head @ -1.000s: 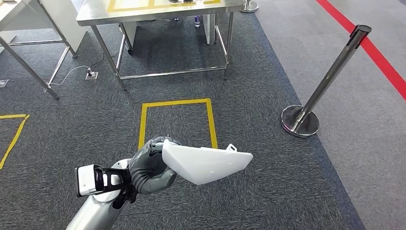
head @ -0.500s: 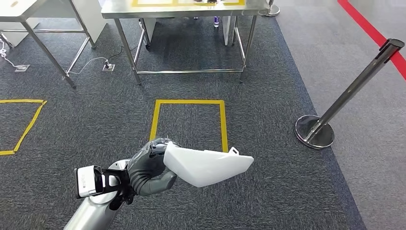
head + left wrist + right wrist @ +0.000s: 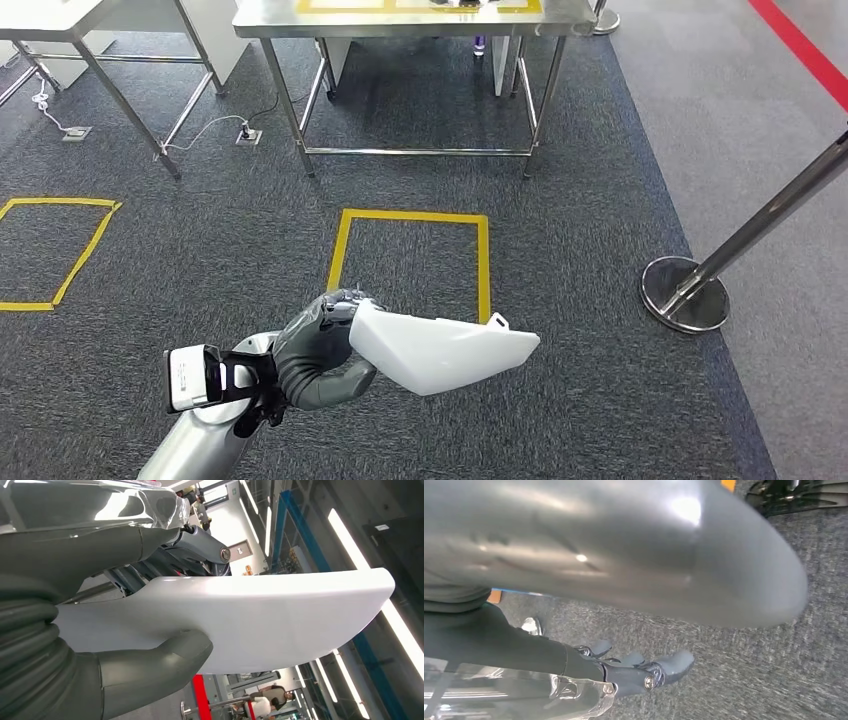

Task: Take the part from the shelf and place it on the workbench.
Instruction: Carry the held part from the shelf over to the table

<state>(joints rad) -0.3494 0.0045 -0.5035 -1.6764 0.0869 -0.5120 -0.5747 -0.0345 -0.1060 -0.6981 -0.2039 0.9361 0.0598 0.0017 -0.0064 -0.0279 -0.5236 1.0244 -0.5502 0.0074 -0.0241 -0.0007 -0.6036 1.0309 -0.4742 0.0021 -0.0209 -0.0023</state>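
My left hand (image 3: pixel 315 355) grips one end of a flat white plastic part (image 3: pixel 450 348) and carries it low over the dark carpet, its long side pointing right. Close up, the thumb (image 3: pixel 150 675) presses on the part's (image 3: pixel 280 620) glossy white face. The steel workbench (image 3: pixel 400 22) stands ahead at the top of the head view, some way beyond the part. My right hand (image 3: pixel 634 672) hangs over the carpet with its fingers stretched out and nothing in them.
A yellow taped square (image 3: pixel 412 262) marks the floor between me and the workbench. A chrome stanchion (image 3: pixel 690 295) stands at the right. A second table (image 3: pixel 90 30) and a floor socket with cable (image 3: pixel 245 132) are at the left.
The camera has moved: workbench, yellow square and stanchion have all slid to the right in the picture. My left hand keeps the same hold on the white part.
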